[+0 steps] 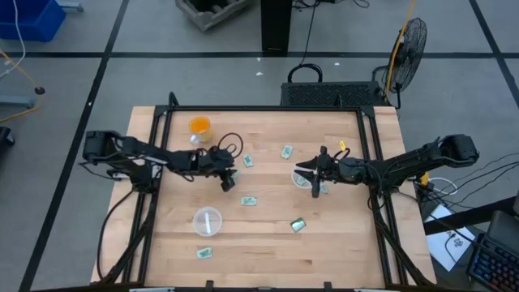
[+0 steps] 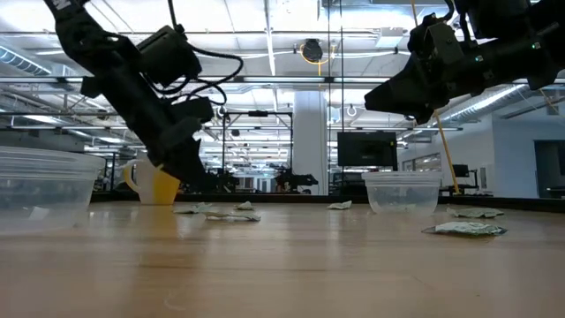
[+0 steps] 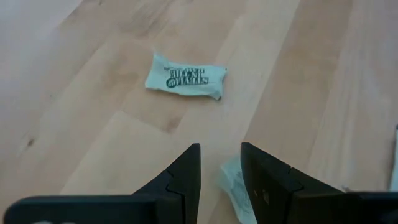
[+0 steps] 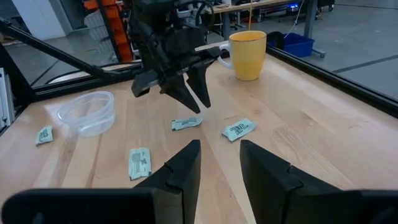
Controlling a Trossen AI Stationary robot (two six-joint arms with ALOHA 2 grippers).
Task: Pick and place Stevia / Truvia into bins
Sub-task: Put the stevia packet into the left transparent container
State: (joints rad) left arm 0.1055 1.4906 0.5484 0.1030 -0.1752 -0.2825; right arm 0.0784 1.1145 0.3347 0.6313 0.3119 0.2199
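Several pale green and white packets lie flat on the table; one [image 1: 247, 161] is at mid-table, one [image 1: 249, 200] nearer, and a darker green one [image 1: 298, 225] nearer still. My left gripper [image 1: 228, 181] [image 3: 221, 167] is open and points down just above a packet [image 4: 186, 123] [image 3: 231, 183], which lies under its fingertips. Another packet [image 3: 186, 76] lies ahead of it. One clear cup [image 1: 207, 221] stands near the left gripper. My right gripper [image 1: 315, 173] [image 4: 221, 160] is open and empty, raised over the second clear cup [image 1: 300, 178] [image 2: 402, 191].
An orange mug [image 1: 199, 126] [image 4: 247, 55] stands near the table's far left corner. More packets lie at the far middle [image 1: 286, 152], beside the right cup [image 1: 322, 189] and near the near edge [image 1: 203, 253]. Black frame rails [image 1: 154, 162] border both sides.
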